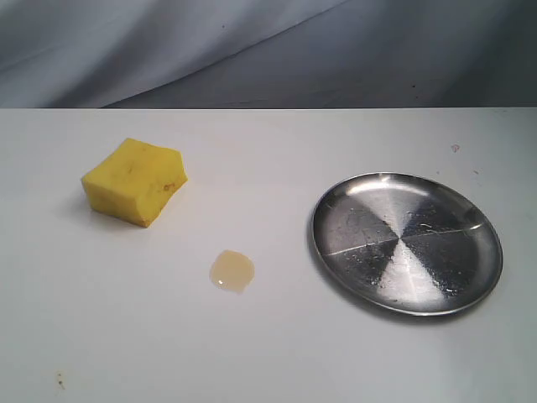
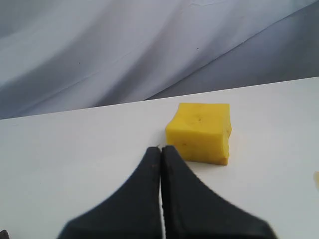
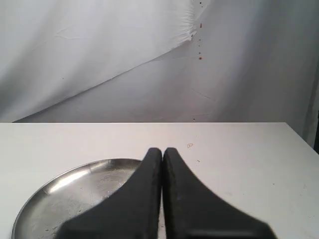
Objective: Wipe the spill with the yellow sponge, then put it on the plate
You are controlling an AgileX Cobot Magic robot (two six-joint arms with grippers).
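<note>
My left gripper point(image 2: 160, 154) sits pressed shut and empty, well above the desk point(image 1: 277, 353), with the yellow sponge point(image 2: 201, 132) ahead of and below its tips. My right gripper point(image 3: 162, 154) is closed on nothing too, hovering by the near rim of the plate point(image 3: 65, 181). The spill point(image 1: 232, 270) lies between sponge and plate, apart from both.

If I come down and advance without spreading the jaws, I only shove the sponge along the desk. It also sits turned, one corner towards me, so a careless pinch could twist the soft foam out of my hold. My wrist view shows only an amber sliver at its edge, probably the spill, so I could wipe beside it. A hard sweep might also smear the liquid towards the plate
</note>
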